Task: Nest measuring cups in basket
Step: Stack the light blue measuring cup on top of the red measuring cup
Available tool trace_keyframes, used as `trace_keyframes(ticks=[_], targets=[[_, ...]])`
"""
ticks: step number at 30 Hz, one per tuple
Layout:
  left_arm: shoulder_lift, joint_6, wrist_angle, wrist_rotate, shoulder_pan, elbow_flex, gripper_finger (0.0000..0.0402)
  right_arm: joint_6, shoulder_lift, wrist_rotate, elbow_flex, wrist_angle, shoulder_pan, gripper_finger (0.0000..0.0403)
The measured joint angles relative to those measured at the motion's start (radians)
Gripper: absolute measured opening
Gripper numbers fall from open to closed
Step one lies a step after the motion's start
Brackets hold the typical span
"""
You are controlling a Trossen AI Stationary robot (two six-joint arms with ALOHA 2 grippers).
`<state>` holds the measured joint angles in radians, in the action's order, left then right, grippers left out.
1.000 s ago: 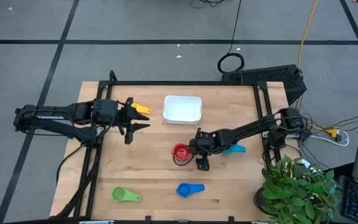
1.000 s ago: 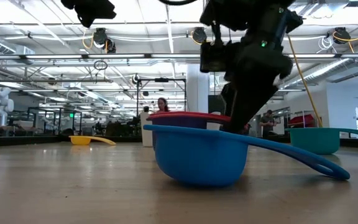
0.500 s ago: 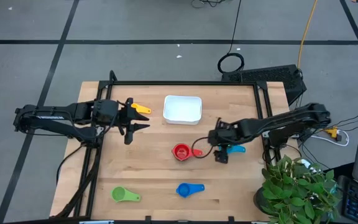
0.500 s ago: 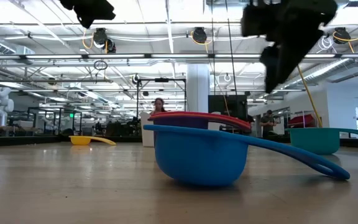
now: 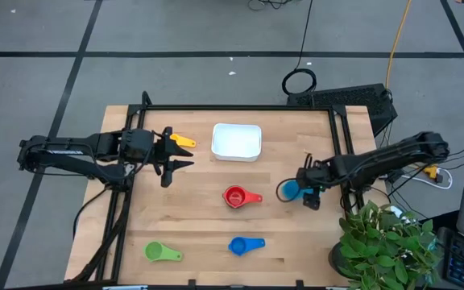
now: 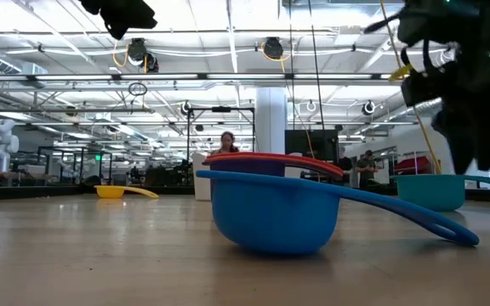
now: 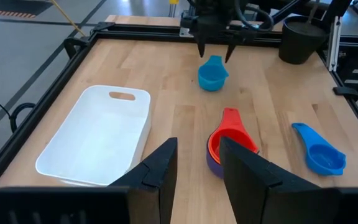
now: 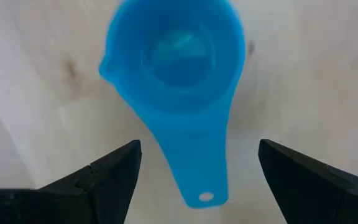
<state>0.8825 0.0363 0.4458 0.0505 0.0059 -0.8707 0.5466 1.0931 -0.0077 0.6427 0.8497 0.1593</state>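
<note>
The right claw point(image 5: 311, 196) hovers fingers apart over the teal cup point(image 5: 290, 190), at 3 o'clock on the tabletop point(image 5: 200, 234). The cup's handle runs toward 3 o'clock, bowl toward 9. The left claw point(image 5: 180, 153), narrowly parted and empty, waits at 10 o'clock.

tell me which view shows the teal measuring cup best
The right wrist view: the teal measuring cup fills it, bowl up, handle between the open right end effector. The left wrist view shows it whole but far off, the high view only partly under that arm, the low view side-on at the right edge.
</note>
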Motion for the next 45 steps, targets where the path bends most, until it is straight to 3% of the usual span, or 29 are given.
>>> trace_keyframes(ticks=[18, 22, 30, 39, 45], targets=[[0.0, 0.0, -0.001, 0.0, 0.0, 0.0, 0.012, -0.008, 0.007, -0.019, -0.155, -0.16, 0.0, 0.0307], [0.0, -0.001, -0.001, 0.0, 0.0, 0.0, 0.012, -0.009, 0.007, -0.019, -0.155, -0.17, 0.0, 0.0259], [0.0, -0.001, -0.001, 0.0, 0.0, 0.0, 0.012, -0.012, 0.007, -0.019, -0.155, -0.173, 0.0, 0.0122], [0.0, -0.002, -0.002, 0.001, 0.0, 0.0, 0.012, -0.019, 0.007, -0.013, -0.088, -0.188, 0.0, 0.0118], [0.0, -0.012, -0.014, 0.001, 0.0, 0.0, 0.012, -0.08, 0.007, 0.07, 0.031, -0.264, -0.003, 0.0129]])
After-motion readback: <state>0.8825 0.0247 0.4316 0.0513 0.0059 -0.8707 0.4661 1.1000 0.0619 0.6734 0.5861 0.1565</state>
